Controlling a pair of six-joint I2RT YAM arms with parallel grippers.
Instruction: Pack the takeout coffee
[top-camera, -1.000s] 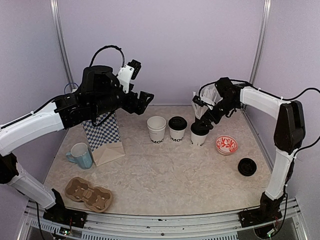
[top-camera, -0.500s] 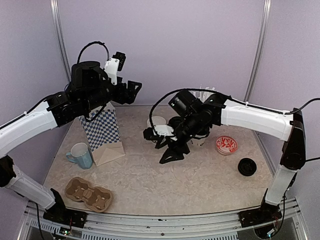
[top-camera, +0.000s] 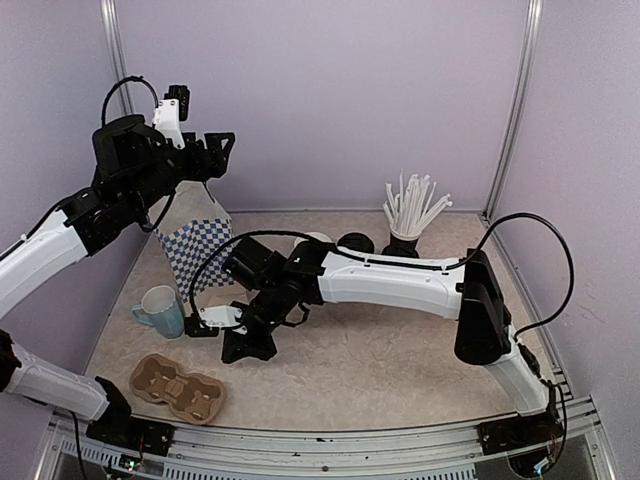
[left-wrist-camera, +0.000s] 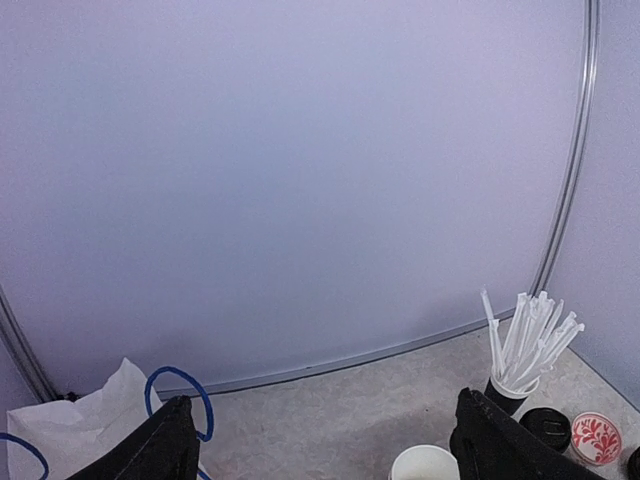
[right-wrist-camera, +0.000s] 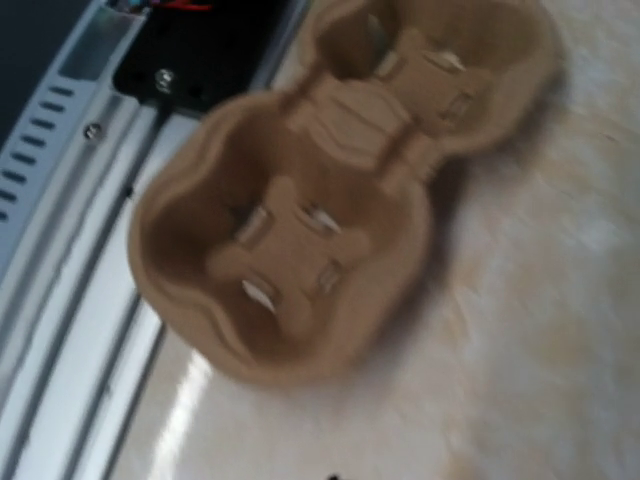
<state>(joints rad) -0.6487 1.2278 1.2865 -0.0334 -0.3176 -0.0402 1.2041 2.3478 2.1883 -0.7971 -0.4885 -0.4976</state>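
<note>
So the right arm was stretched way across the table (top-camera: 400, 350) toward the left side, with the right claw (top-camera: 245, 348) hanging just above the surface, near the carrier (top-camera: 177, 388) but not touching it. That claw was closed all the way, and nothing showed between the fingers. Its wrist cam was pretty blurry, but it looked straight down at the carrier (right-wrist-camera: 300, 200), a brown pulp two-slot thing with both slots empty, sitting at the near edge by the rail. The left claw (top-camera: 218, 150) was up high at the back left, above the checkered bag (top-camera: 195, 250), with the fingers spread wide and holding nothing. The coffee cups sat at the back middle of the table, mostly hidden behind the right arm: an open cup (top-camera: 318, 238) with a lidded cup (top-camera: 355, 241) just to its right, and the straw cup (top-camera: 405, 225) further right. A blue mug (top-camera: 163, 310) stood left of the right claw, in front of the bag.
</note>
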